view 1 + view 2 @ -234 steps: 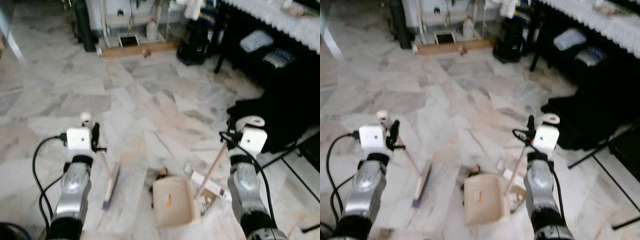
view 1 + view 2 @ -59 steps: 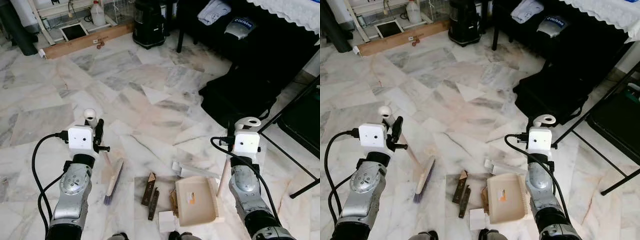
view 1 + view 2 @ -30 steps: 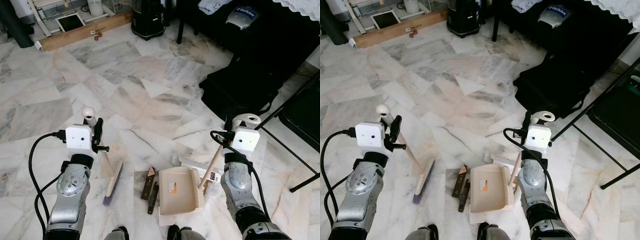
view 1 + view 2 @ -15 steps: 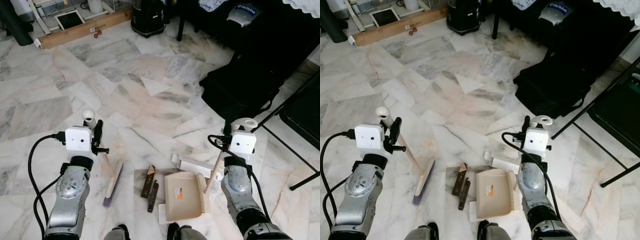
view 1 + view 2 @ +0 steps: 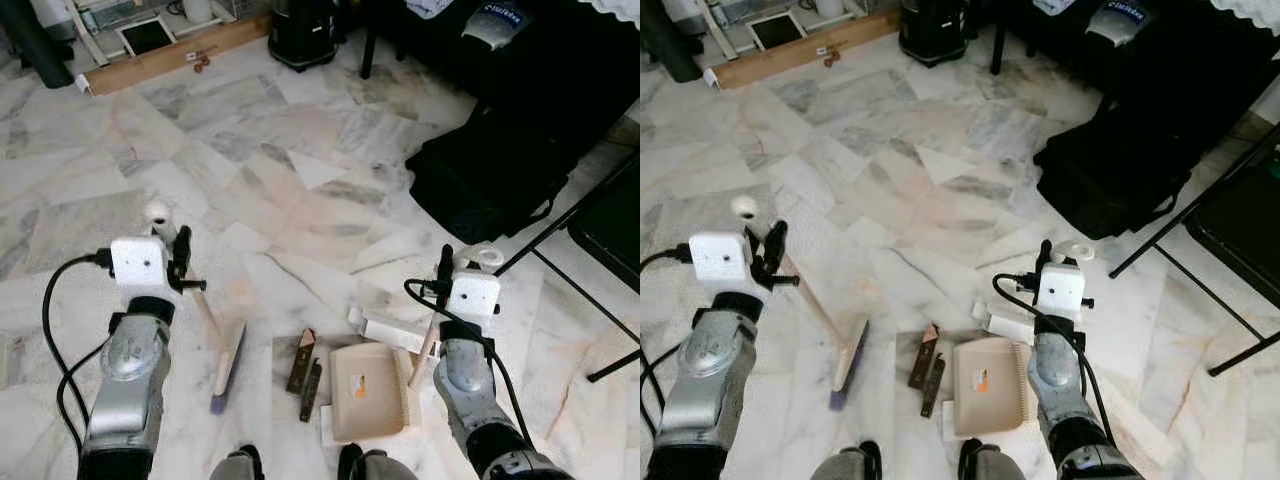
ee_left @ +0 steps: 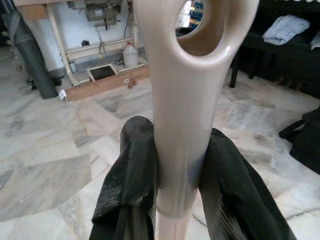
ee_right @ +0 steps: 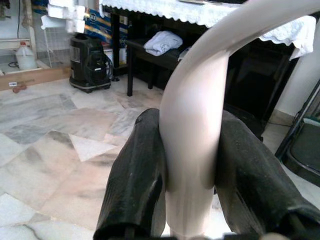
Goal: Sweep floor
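Marble floor [image 5: 300, 200] in grey, white and pink slabs filled the room, with a black bag [image 5: 490, 180] lying at the far right and a wooden plank [image 5: 175, 62] at the far left.

Left end effector [image 6: 175, 170] had its two black fingers [image 6: 131, 165] clamped on the beige handle of the broom [image 5: 228, 357], just below the hanging hole at the handle's end. From there the handle slanted down to the right, and the broom head rested on the floor at the near left, its purple bristles nearest the robot.

Right end effector [image 7: 192, 170] was closed around the curved beige handle of the dustpan [image 5: 367, 392]. That pan sat flat on the floor at the near centre, just left of the right arm, with an orange scrap on its bed. Brown debris pieces [image 5: 305, 372] lay between the broom head and the pan, close to the pan's left edge. White paper litter [image 5: 385, 330] lay just beyond the pan's far edge.
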You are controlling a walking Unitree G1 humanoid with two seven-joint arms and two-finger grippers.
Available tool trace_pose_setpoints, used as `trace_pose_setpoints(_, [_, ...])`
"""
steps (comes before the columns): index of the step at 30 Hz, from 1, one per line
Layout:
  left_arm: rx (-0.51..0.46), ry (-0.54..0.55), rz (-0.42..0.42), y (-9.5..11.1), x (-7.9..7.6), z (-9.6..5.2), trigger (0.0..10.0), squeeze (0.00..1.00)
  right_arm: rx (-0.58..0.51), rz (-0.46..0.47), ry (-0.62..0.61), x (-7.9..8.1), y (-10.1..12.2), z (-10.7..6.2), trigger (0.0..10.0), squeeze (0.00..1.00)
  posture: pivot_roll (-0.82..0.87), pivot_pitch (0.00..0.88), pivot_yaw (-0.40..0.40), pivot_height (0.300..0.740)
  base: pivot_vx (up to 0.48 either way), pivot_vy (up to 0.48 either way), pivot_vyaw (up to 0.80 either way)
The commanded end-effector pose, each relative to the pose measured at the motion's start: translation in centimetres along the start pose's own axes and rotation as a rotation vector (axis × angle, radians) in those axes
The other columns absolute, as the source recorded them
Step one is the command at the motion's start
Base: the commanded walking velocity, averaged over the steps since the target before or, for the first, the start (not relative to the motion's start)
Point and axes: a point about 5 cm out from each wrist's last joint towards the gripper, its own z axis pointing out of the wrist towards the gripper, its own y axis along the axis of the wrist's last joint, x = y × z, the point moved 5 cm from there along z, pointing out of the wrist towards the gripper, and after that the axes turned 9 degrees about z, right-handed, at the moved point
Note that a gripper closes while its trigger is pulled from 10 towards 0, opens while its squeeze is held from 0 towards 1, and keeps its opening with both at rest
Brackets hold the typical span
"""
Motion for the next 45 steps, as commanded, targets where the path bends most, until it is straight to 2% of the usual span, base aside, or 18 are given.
trace_pose_setpoints(1, [-0.013, 0.018, -0.009, 0.0, 0.2, 0.2, 10.0, 0.00, 0.067, -0.037, -0.008, -0.8, -1.7, -1.1, 10.0, 0.00, 0.20, 0.272, -0.026, 0.740, 0.000, 0.000, 0.00])
trace_pose_setpoints(4, [-0.007, 0.008, -0.029, -0.1, -0.3, 0.5, 10.0, 0.00, 0.065, -0.042, -0.011, -1.1, -1.6, -1.0, 10.0, 0.00, 0.20, 0.274, -0.025, 0.740, 0.000, 0.000, 0.00])
trace_pose_setpoints(7, [0.029, -0.049, -0.076, -0.7, -1.6, 0.6, 10.0, 0.00, 0.061, -0.049, -0.015, -1.3, -1.6, -1.0, 10.0, 0.00, 0.19, 0.276, -0.025, 0.740, 0.000, 0.000, 0.00])
trace_pose_setpoints(9, [0.063, -0.098, -0.129, -1.3, -2.8, 0.5, 10.0, 0.00, 0.055, -0.051, -0.015, -1.3, -1.5, -1.0, 10.0, 0.00, 0.19, 0.276, -0.026, 0.740, 0.000, 0.000, 0.00])
trace_pose_setpoints(10, [0.063, -0.098, -0.129, -1.3, -2.8, 0.5, 10.0, 0.00, 0.055, -0.051, -0.015, -1.3, -1.5, -1.0, 10.0, 0.00, 0.19, 0.276, -0.026, 0.740, 0.000, 0.000, 0.00])
trace_pose_setpoints(16, [0.153, -0.191, -0.260, -2.7, -4.7, -0.2, 10.0, 0.00, 0.043, -0.061, -0.011, -1.2, -1.2, -0.7, 10.0, 0.00, 0.18, 0.277, -0.028, 0.740, 0.000, 0.000, 0.00])
trace_pose_setpoints(21, [0.204, -0.252, -0.333, -2.9, -5.9, -0.6, 10.0, 0.00, 0.042, -0.067, -0.011, -1.3, -1.1, -0.6, 10.0, 0.00, 0.18, 0.276, -0.030, 0.740, 0.000, 0.000, 0.00])
trace_pose_setpoints(27, [0.233, -0.304, -0.467, -1.6, -7.2, -0.9, 10.0, 0.00, 0.045, -0.074, -0.008, -1.2, -1.1, -0.5, 10.0, 0.00, 0.19, 0.275, -0.033, 0.740, 0.000, 0.000, 0.00])
trace_pose_setpoints(33, [0.199, -0.340, -0.577, 0.5, -8.1, -0.8, 10.0, 0.00, 0.047, -0.087, 0.000, -0.9, -1.2, -0.5, 10.0, 0.00, 0.19, 0.271, -0.035, 0.740, 0.000, 0.000, 0.00])
trace_pose_setpoints(37, [0.180, -0.400, -0.597, 2.0, -8.8, -0.9, 10.0, 0.00, 0.049, -0.117, 0.009, -0.6, -1.2, -0.4, 10.0, 0.00, 0.19, 0.268, -0.033, 0.740, 0.000, 0.000, 0.00])
trace_pose_setpoints(45, [0.184, -0.451, -0.620, 3.0, -9.3, -1.2, 10.0, 0.00, 0.050, -0.136, 0.010, -0.4, -1.2, -0.3, 10.0, 0.00, 0.20, 0.262, -0.032, 0.740, 0.000, 0.000, 0.00])
